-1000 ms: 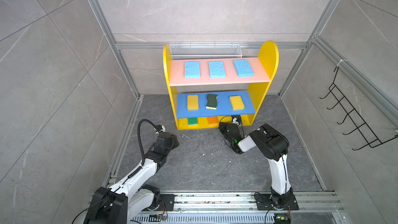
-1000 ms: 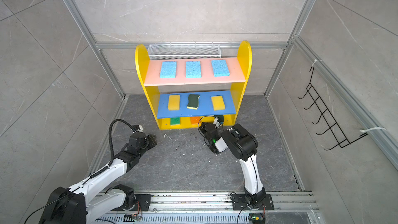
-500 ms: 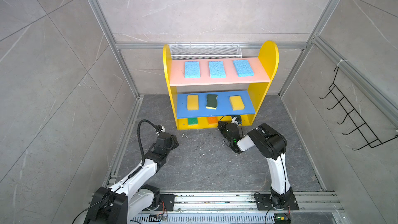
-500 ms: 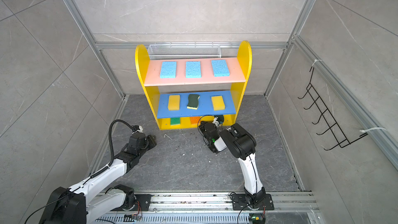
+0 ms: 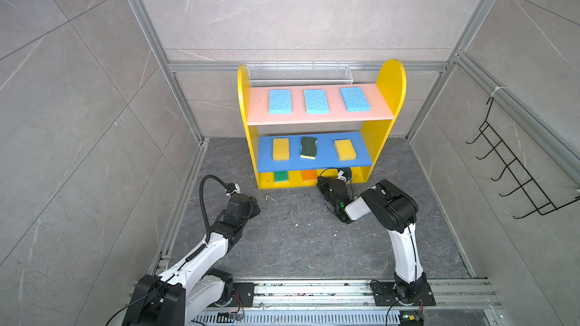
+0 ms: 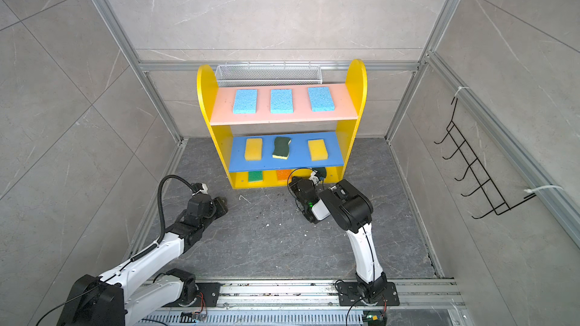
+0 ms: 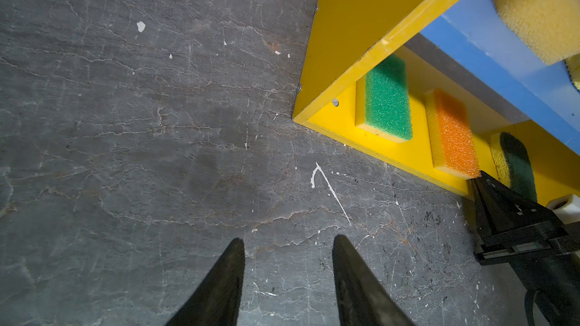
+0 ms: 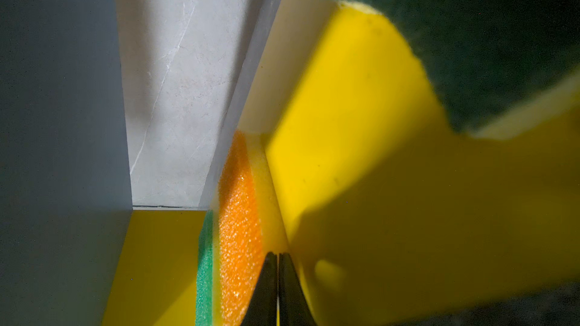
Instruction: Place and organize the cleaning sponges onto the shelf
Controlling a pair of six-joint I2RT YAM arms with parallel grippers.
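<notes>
The shelf [image 5: 390, 89] stands at the back of the grey counter [image 5: 282, 246], in front of a wire basket [image 5: 298, 73]. Three light blue sponges [image 5: 316, 100] lie in a row on its pink top board [image 5: 257, 111]. On the blue middle board [image 5: 326, 155], two yellow sponges [image 5: 280, 149] flank a dark green wavy sponge [image 5: 308, 147], each apart from the others. On the yellow base [image 7: 419, 152], a bright green sponge [image 7: 387, 101] and an orange sponge [image 7: 453, 133] lie side by side with a gap between them. A second dark green sponge [image 7: 518, 164] lies just past the orange one, toward the right side panel.

The right claw [image 8: 278, 258] is closed tight with nothing in it. Its tips sit at the front edge of the base, at the near corner of the orange sponge, between it and the second dark green sponge. Whether the tips touch the orange foam cannot be told. The left claw [image 7: 287, 241] is partly open and empty. It is poised over bare counter in front of the shelf's left end, well apart from every sponge. A black hook rack [image 5: 518, 177] hangs on the right wall.
</notes>
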